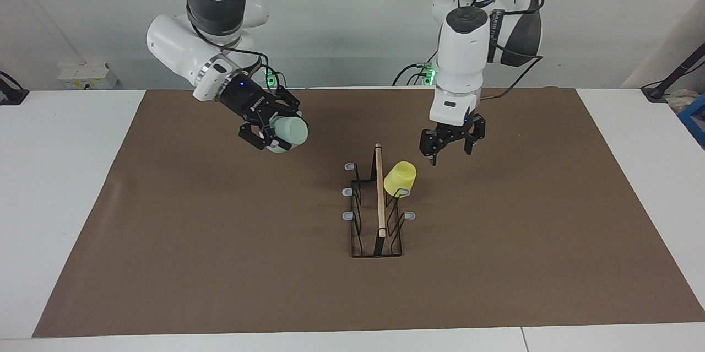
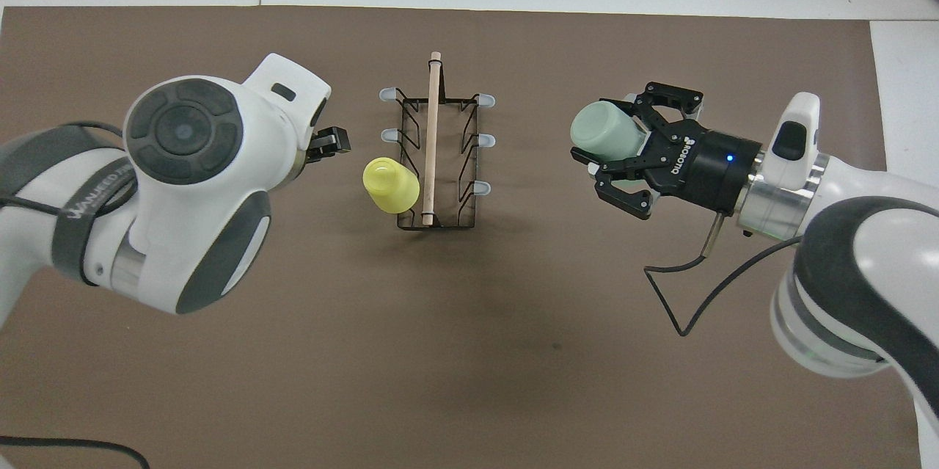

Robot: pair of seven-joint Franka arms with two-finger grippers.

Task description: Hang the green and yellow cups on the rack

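While yellow cup (image 1: 400, 178) hangs — green cup (image 1: 288, 131) aloft.

The rack (image 2: 438, 161) stands mid-mat (image 2: 469, 351), its wooden bar (image 2: 433, 137) running away from the robots along the top. The yellow cup (image 2: 391, 185) hangs upside down and tilted on the nearest peg on the side toward the left arm. The five other pegs are bare. The left arm's wrist covers most of the left gripper (image 2: 331, 143); only a dark tip shows, just beside the yellow cup and apart from it, over bare mat. The right gripper (image 2: 623, 150) is raised over the mat toward the right arm's end, turned sideways toward the rack, its fingers (image 2: 664, 96) closed around the green cup (image 2: 607, 133), whose base faces the rack.
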